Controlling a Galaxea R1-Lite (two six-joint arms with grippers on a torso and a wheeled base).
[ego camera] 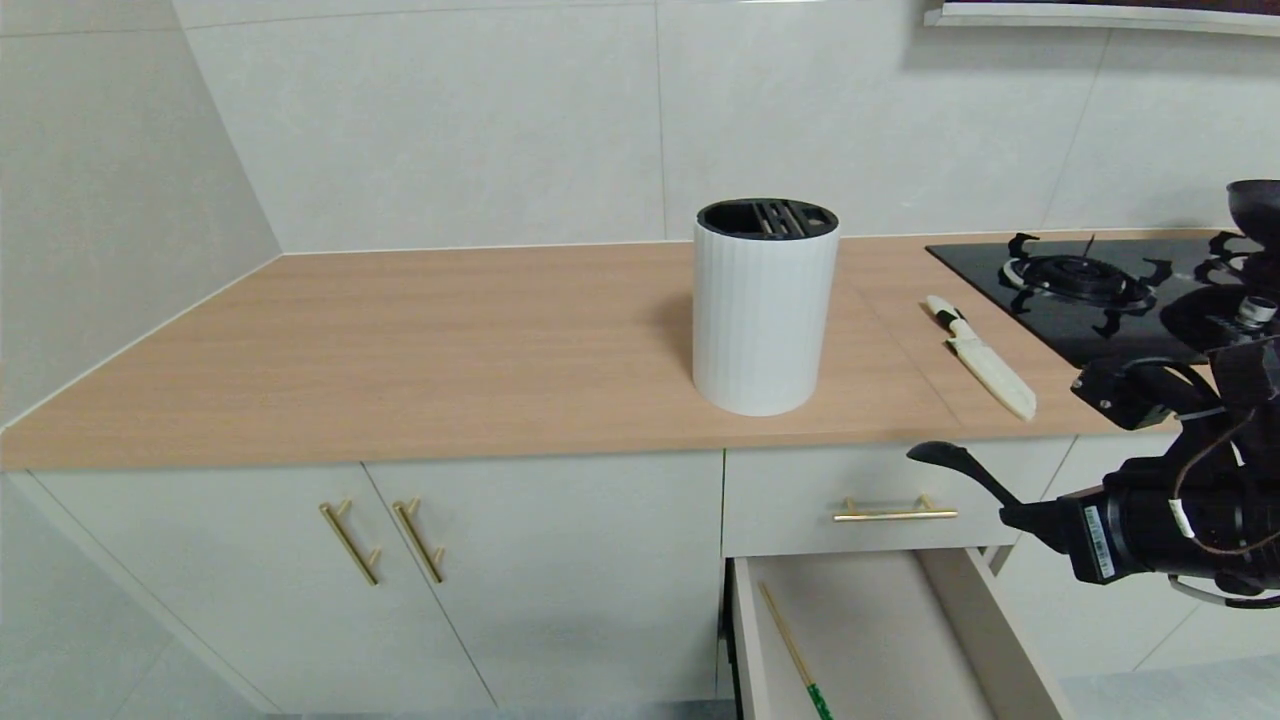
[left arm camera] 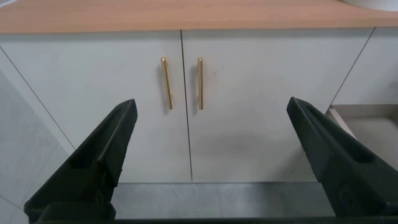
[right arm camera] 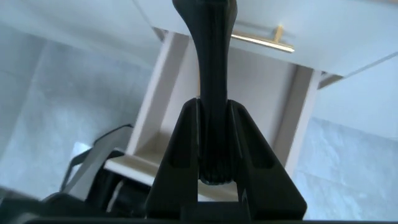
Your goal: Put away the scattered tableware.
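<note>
My right gripper (ego camera: pixel 1022 515) hangs in front of the cabinets, above the open drawer (ego camera: pixel 960 610), shut on a black spoon-like utensil (ego camera: pixel 955 463) that sticks out to the left. The right wrist view has the utensil's handle (right arm camera: pixel 210 56) clamped between the fingers (right arm camera: pixel 249 143), with my right gripper (right arm camera: pixel 213 115) over the drawer. A cream-bladed knife (ego camera: pixel 980 356) lies on the wooden counter (ego camera: pixel 400 340), right of a white cylindrical holder (ego camera: pixel 765 310) with a black slotted top. Chopsticks (ego camera: pixel 795 650) lie in the drawer. My left gripper (left arm camera: pixel 211 109) is open, low, facing the cabinet doors (left arm camera: pixel 186 93).
A black gas hob (ego camera: pixel 1090 285) is set into the counter at the far right, behind the knife. Tiled walls close off the back and left. A shut drawer with a gold handle (ego camera: pixel 895 513) sits above the open one. The counter's left half is bare wood.
</note>
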